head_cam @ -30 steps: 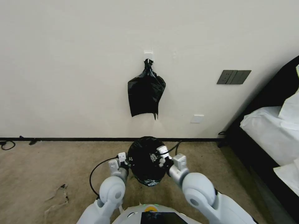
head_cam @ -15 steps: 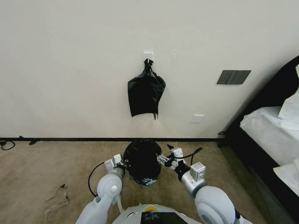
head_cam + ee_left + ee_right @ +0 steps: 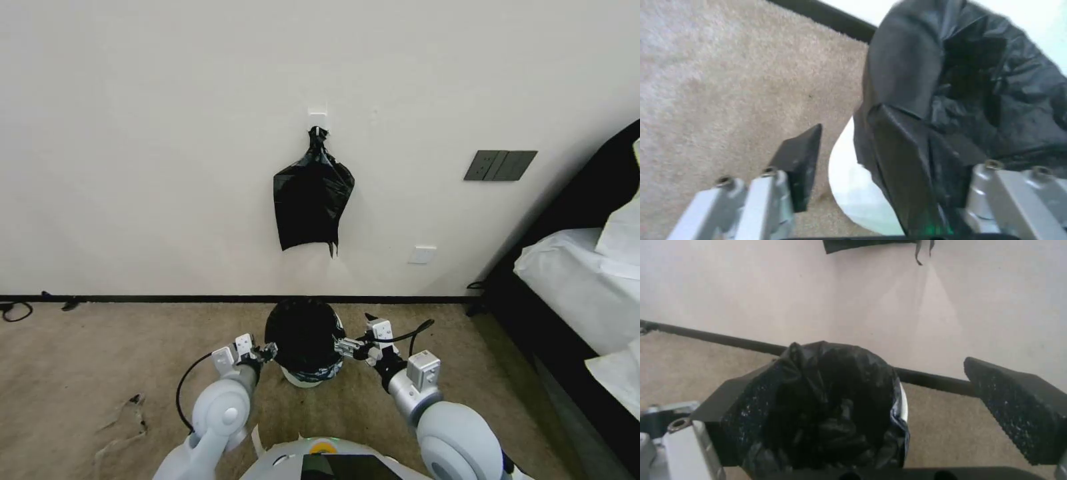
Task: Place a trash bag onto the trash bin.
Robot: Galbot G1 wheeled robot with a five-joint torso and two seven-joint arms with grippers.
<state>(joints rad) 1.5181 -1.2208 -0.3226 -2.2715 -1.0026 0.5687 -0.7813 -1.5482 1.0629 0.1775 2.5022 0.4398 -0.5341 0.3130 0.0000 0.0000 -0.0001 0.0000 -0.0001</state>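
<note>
left gripper (image 3: 268, 351) sits at the left side of the trash bin (image 3: 301, 379), down low near the robot. its two fingers are spread apart and hold nothing. in the left wrist view one dark finger pad (image 3: 799, 168) hangs over the carpet (image 3: 80, 360), clear of the trash bag (image 3: 960, 100), and the other finger is on the far side of the bag's fold; i cannot tell if that one touches the plastic.

right gripper (image 3: 347, 347) is at the right side of the bin, just beside the bag. its fingers are wide apart too and grip nothing. in the right wrist view one pad (image 3: 1018, 410) sits over the carpet and the other is next to the bag's edge.

the trash bag (image 3: 303, 333) is on the bin. it covers the top and hangs over the rim, black and crinkly. a bit of the bin's white side peeks out under the bag on the near side. the bin stands on the carpet, close to the wall (image 3: 167, 133).

another black bag (image 3: 312, 200) hangs on a hook (image 3: 318, 120) on the wall, right above the bin. a bed (image 3: 573, 280) is off to the right.
</note>
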